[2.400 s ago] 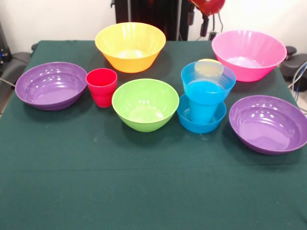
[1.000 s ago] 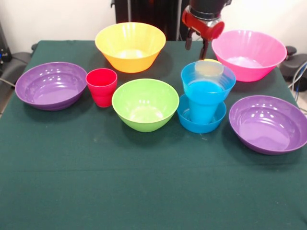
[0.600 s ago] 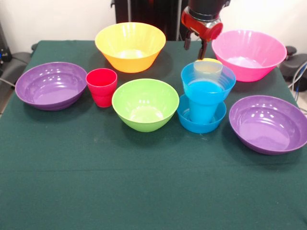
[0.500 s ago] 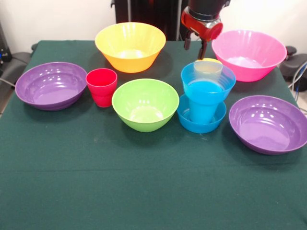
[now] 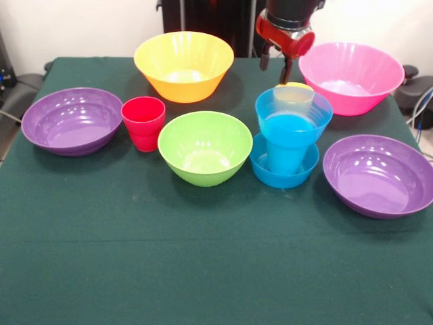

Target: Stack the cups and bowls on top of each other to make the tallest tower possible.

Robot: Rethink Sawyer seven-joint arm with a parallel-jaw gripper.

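The tower stands right of centre: a small blue bowl (image 5: pixel 298 174) on the cloth, a blue cup (image 5: pixel 284 150) upright in it, and a second small blue bowl (image 5: pixel 295 110) on the cup. A yellow-orange cup (image 5: pixel 295 91) shows at the back rim of that upper bowl; I cannot tell whether it is inside or behind. My red and black gripper (image 5: pixel 275 67) hangs open and empty just above and behind the tower, between the orange-yellow bowl (image 5: pixel 184 64) and the pink bowl (image 5: pixel 350 76). The red cup (image 5: pixel 143 122) stands upright left of the lime green bowl (image 5: pixel 205 145).
A wide purple bowl (image 5: pixel 72 120) sits at the left edge and another purple bowl (image 5: pixel 379 175) at the right. All stand upright on the dark green tablecloth (image 5: pixel 203 257). The robot's pedestal stands behind the table's far edge.
The gripper has come down into view from the top edge, behind the tower. Over the last half second it has held almost still. No cup or bowl has moved.
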